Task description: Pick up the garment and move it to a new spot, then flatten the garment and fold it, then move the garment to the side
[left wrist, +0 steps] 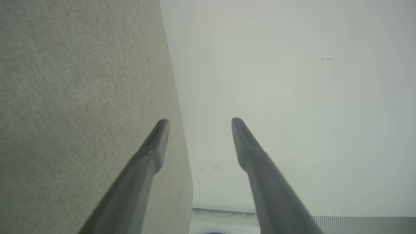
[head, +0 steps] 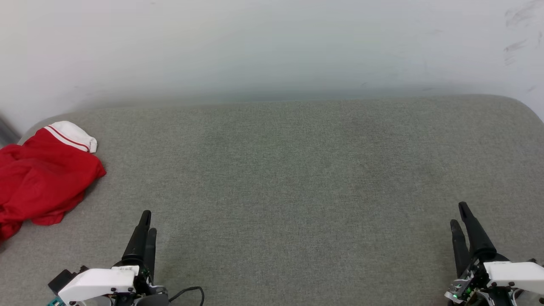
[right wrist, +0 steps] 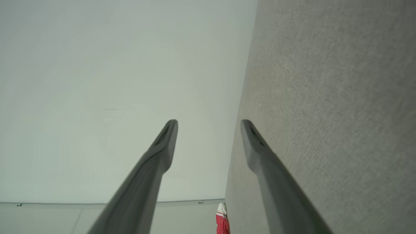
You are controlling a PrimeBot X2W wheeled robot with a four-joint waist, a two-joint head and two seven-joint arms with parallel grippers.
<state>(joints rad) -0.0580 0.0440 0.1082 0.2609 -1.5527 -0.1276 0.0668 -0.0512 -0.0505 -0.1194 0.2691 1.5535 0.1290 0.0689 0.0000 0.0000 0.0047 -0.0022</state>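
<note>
The garment (head: 42,178) lies crumpled at 9 o'clock on the grey fabric table (head: 297,178), at its left edge, with one white sleeve with red-striped trim on its far side. The left fingers (head: 148,231) sit at 7 o'clock and the right fingers (head: 459,217) at 5 o'clock, both low over the table and pointing toward the white wall (head: 272,42). Each pair is spread fully apart, holding nothing, well apart from the garment.

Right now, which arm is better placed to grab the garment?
Left, probably. The garment lies crumpled at the left edge of the grey surface, near the open left gripper; the open right gripper is at the opposite side.
</note>
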